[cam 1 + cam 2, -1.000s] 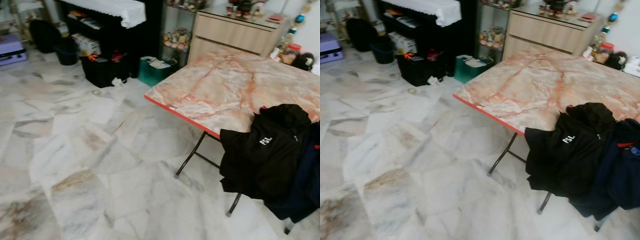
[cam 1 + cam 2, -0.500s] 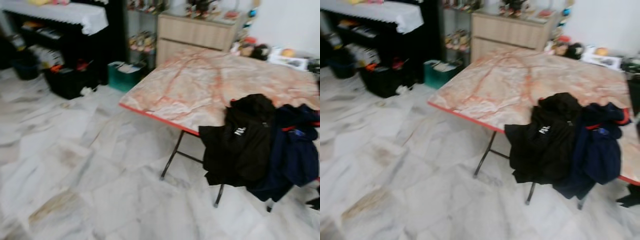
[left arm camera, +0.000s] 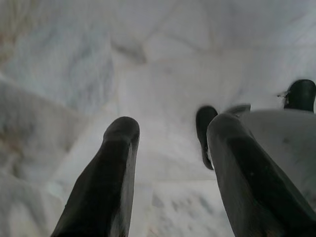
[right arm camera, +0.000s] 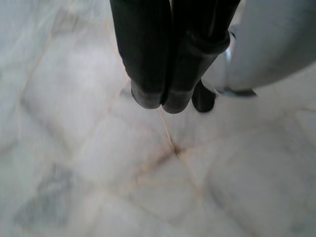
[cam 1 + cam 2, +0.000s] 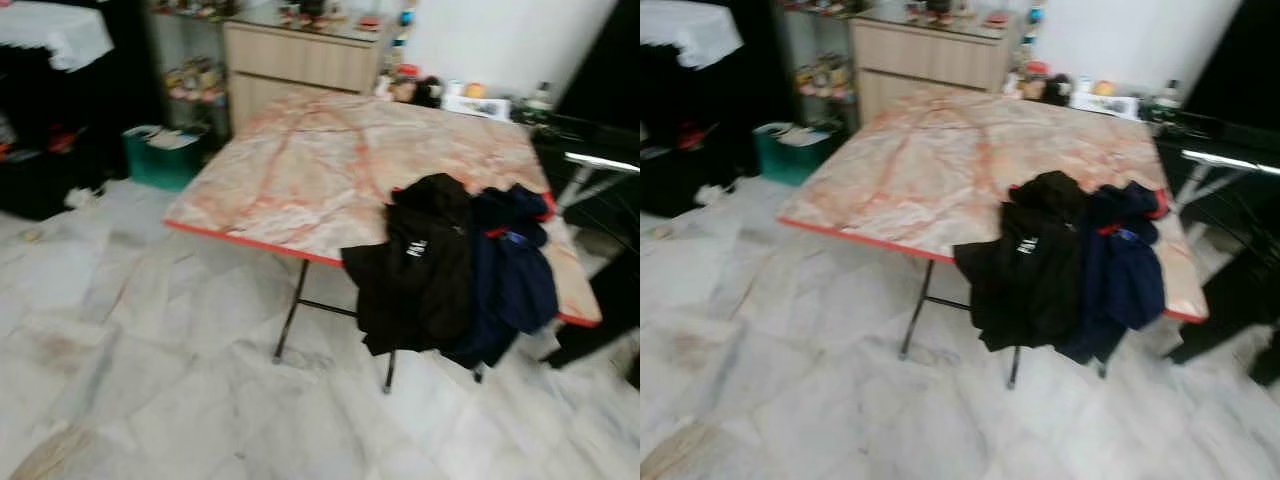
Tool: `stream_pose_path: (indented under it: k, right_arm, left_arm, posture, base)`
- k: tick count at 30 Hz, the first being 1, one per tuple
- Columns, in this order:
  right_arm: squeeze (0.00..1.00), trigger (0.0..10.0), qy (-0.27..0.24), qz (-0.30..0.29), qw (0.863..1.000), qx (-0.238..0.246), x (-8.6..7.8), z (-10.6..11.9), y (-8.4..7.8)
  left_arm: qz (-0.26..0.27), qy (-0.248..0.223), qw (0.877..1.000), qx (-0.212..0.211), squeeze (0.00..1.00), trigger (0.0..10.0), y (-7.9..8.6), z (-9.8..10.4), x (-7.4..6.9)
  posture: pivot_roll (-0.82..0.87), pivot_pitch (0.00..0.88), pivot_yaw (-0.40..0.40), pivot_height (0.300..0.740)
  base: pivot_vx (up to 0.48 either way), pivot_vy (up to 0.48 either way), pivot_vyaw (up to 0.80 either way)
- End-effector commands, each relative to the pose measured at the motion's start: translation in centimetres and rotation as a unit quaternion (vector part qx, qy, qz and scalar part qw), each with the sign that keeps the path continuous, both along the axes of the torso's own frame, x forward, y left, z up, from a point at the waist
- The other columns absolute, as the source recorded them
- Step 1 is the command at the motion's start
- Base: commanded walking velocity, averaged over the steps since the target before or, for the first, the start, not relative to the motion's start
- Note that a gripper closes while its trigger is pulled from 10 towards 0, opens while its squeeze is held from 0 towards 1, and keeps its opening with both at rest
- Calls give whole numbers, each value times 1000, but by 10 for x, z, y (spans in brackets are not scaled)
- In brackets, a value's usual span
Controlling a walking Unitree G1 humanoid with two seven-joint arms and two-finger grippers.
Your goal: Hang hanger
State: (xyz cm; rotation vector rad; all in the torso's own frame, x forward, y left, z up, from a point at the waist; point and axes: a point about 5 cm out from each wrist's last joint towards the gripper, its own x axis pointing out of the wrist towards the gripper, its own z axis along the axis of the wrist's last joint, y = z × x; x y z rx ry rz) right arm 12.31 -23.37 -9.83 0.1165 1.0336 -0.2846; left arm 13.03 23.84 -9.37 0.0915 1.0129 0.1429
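Marble floor (image 5: pixel 150 380), white and grey-veined, under both hanging arms. Left gripper (image 3: pixel 170 136) — fingers spread apart, empty. Right gripper (image 4: pixel 160 98) — fingers pressed together, nothing between them. Head views add a folding table (image 5: pixel 300 170) with pink marbled top; black jacket (image 5: pixel 415 265) and navy garment (image 5: pixel 515 270) draped over its near edge. Hanger itself: cannot be made out.

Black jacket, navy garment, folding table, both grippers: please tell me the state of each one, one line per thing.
Black jacket: crumpled, draped over the table's near edge.
Navy garment: heaped beside the black jacket, touching it, hanging off the edge.
Folding table: standing, legs unfolded.
Left gripper: open, holding nothing, above the marble floor.
Right gripper: shut, holding nothing, above the floor.
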Motion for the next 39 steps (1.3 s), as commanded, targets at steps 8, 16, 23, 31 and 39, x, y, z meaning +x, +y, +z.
stream_pose_path:
  k: [8,16,23,31,39]
  right_arm:
    - [0,10000,-6,57,998,36,27,2,31]
    - [0,10000,-11,52,998,39,29,2,38]
    - [0,10000,-7,52,998,41,23,-1,40]
    - [0,10000,-4,59,998,38,19,-2,40]
    - [1000,10000,-7,56,998,35,19,-1,38]
  left_arm:
    - [54,15,998,19,0,10000,44,15,10]
    - [61,21,998,26,0,10000,53,17,4]
    - [67,25,997,22,0,10000,50,14,0]
    - [62,25,998,18,0,10000,46,13,1]
    - [51,21,998,12,0,10000,32,9,6]
  posture:
    - [199,0,10,740]
    - [208,0,-12,740]
    - [210,0,-21,740]
    - [212,0,-22,740]
    - [212,0,-22,740]
  base:
    - [0,0,-597]
    - [0,-105,0]
    - [0,-480,0]
    - [0,-480,-457]
    - [0,-480,0]
